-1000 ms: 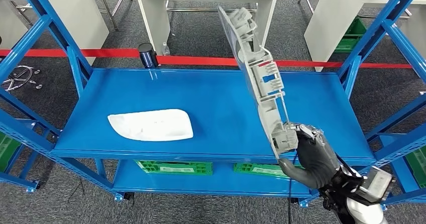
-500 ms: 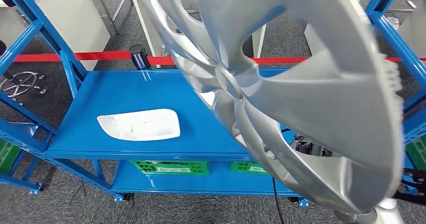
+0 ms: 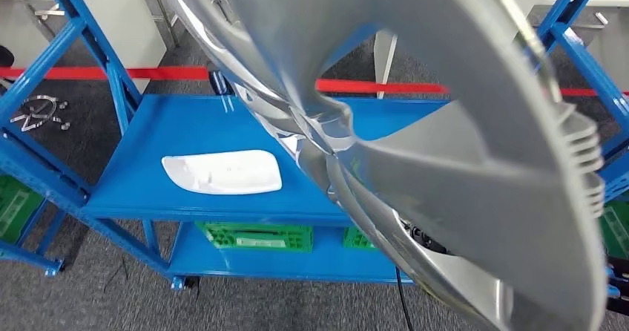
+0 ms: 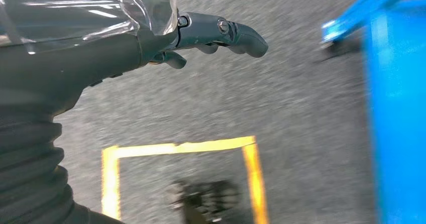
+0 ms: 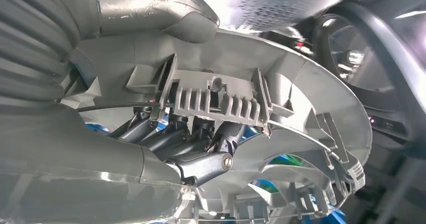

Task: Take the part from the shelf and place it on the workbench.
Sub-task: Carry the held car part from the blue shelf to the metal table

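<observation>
Here the right hand (image 5: 201, 148) is clamped on the silver-grey spoked plastic wheel cover (image 3: 445, 160): in the right wrist view its dark fingers (image 5: 211, 163) hook through the ribbed rim from behind while the thick thumb lies over the outer edge. Held that way, the cover stands close before the head camera, spreading from the upper middle of the frame down to the lower right, off the blue metal shelf (image 3: 185, 130) and carried in the air. The left hand (image 4: 221, 33) hangs over grey carpet, fingers loosely curled and holding nothing. On the shelf's deck, at left of centre in the head view, lies a white curved plastic shell (image 3: 222, 171). The cover rises up and away from the gripping hand, so the right arm alone governs it; no worktop for setting it down can be made out for certain, and I judge the robot must turn to find one.
</observation>
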